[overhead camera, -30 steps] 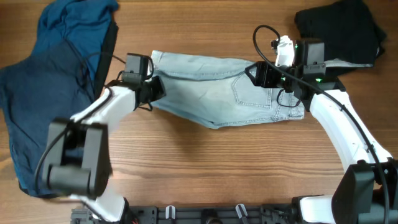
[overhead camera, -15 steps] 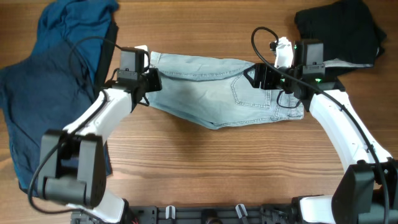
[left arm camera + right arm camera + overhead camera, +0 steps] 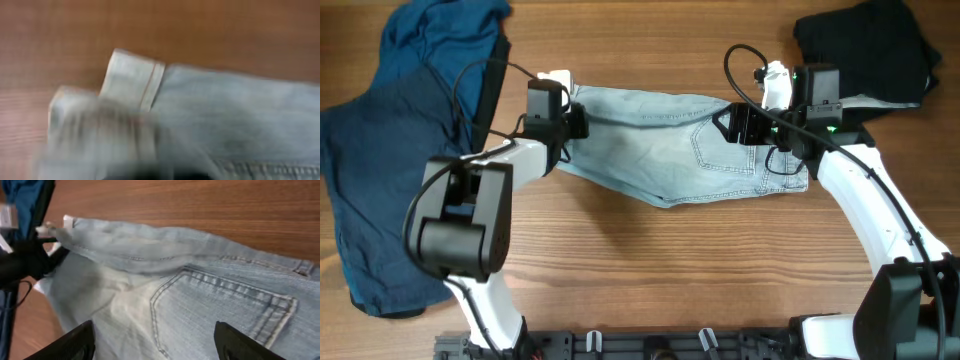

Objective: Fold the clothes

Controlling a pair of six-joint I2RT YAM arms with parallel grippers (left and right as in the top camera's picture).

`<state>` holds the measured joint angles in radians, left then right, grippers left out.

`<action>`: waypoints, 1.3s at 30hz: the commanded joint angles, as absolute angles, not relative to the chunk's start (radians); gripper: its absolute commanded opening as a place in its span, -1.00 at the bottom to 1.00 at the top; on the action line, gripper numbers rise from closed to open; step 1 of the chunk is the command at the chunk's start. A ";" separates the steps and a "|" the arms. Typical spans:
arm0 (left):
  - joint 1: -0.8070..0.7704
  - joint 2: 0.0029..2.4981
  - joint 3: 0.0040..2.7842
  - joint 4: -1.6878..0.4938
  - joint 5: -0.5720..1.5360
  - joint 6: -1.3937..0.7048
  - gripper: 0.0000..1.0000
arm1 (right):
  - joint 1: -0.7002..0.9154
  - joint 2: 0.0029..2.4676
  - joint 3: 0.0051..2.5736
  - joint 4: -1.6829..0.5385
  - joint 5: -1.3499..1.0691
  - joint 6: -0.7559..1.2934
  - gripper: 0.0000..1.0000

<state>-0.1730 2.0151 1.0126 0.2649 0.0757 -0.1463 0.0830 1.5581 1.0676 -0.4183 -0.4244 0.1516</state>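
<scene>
- Far left: a heap of dark blue fabric garments point(image 3: 380, 170) sprawls across the brown wooden table point(image 3: 670, 270), with a brighter blue garment point(image 3: 430, 40) bunched at its top edge.
- Left of centre: the left gripper point(image 3: 570, 120) sits at the left end of the pale, faded light-blue denim shorts point(image 3: 650, 150), right at the cloth's edge. Whether its fingers are spread or pinching the denim cannot be told: the overhead view hides the tips, and the left wrist view is blurred.
- That blurred left wrist view shows only a turned-up flap of the pale denim point(image 3: 132, 77) lying on the wood, with a stitched seam running off to the lower right.
- Centre: the shorts lie flat on the table between the two arms, stretched sideways, back side up. A stitched back pocket point(image 3: 725, 150) shows toward the right end.
- Right of centre: the right gripper point(image 3: 728, 120) hovers over the shorts' upper edge near the pocket. In the right wrist view its two dark fingertips point(image 3: 75, 340) are spread wide apart, with nothing between them but the denim below.
- Far right: a folded black garment point(image 3: 865, 45) rests at the table's top corner, well apart from the blue heap and just beyond the right arm's wrist.
</scene>
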 commanded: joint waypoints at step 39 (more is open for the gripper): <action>-0.165 1.956 1.047 -0.103 0.052 -0.126 -0.79 | -0.314 1.680 1.052 -0.735 -0.339 0.078 0.94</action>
